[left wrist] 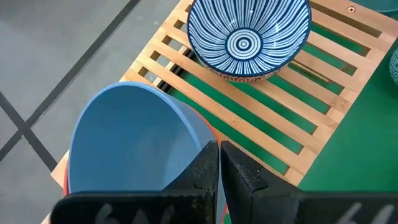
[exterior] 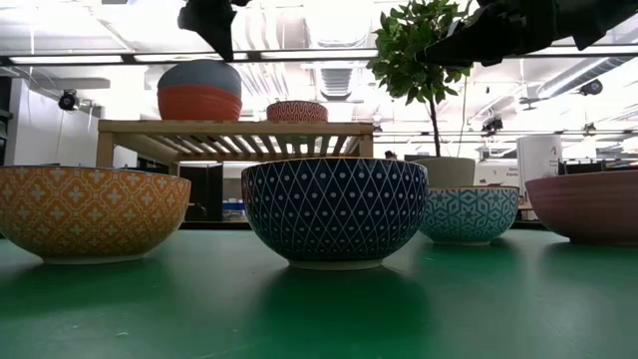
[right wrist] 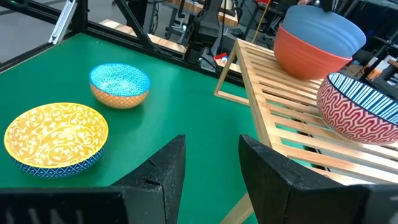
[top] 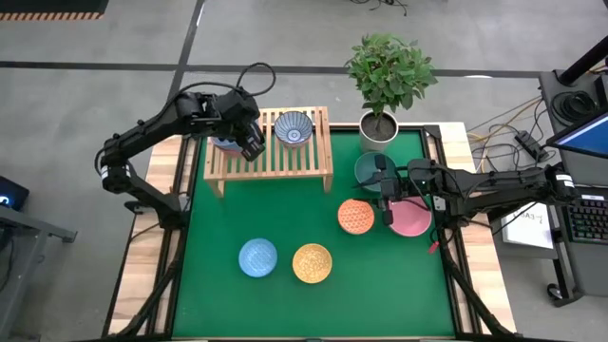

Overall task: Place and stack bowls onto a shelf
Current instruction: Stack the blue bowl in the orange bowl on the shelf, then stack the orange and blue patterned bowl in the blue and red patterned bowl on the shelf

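Observation:
A grey-blue bowl sits nested and slightly tilted in a red bowl on the left part of the light-wood shelf. My left gripper is over this stack, shut on the grey-blue bowl. A blue-striped bowl stands on the shelf's right part. My right gripper hovers open over the green mat, between the orange patterned bowl and the pink bowl. The teal bowl stands just beyond it. The light blue bowl and the yellow bowl rest near the front. My left gripper has the grey-blue bowl's rim pinched, one finger inside the bowl and the other outside. The fingers come from above, slanting down. The bowl rests in the red bowl on the shelf, slightly tilted.
A potted plant in a white pot stands at the table's far right corner, close behind the teal bowl. Bare green mat lies open at the near right. Wooden table edges run along both sides.

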{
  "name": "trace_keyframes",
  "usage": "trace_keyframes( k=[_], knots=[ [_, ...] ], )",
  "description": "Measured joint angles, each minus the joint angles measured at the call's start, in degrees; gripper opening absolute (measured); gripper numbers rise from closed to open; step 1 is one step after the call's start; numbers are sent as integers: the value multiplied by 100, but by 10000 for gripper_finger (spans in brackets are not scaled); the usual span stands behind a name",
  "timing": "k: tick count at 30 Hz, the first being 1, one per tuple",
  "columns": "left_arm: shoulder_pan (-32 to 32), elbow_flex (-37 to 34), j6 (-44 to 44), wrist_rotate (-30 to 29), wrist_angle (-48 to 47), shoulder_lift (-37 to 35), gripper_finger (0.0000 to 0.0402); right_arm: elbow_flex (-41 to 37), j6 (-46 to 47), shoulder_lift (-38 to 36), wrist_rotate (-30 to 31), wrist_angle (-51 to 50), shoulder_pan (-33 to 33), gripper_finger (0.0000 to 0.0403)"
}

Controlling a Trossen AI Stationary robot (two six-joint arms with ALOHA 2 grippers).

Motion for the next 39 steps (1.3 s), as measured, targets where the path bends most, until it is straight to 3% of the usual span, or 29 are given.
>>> trace_keyframes(
  k=[18,26,31,39],
  knots=[
    [-117,-829,-313,0,105,2,0,-13,29,0,-4,-2,1,139],
    [-471,-713,-430,-2,135,-103,0,-15,161,0,-5,-2,1,139],
    [-1252,-724,-660,-119,507,-344,0,-15,500,0,-21,-4,15,139],
    [-3482,-994,-170,-775,1627,-450,0,-17,1066,0,2,16,227,139]
  ],
)
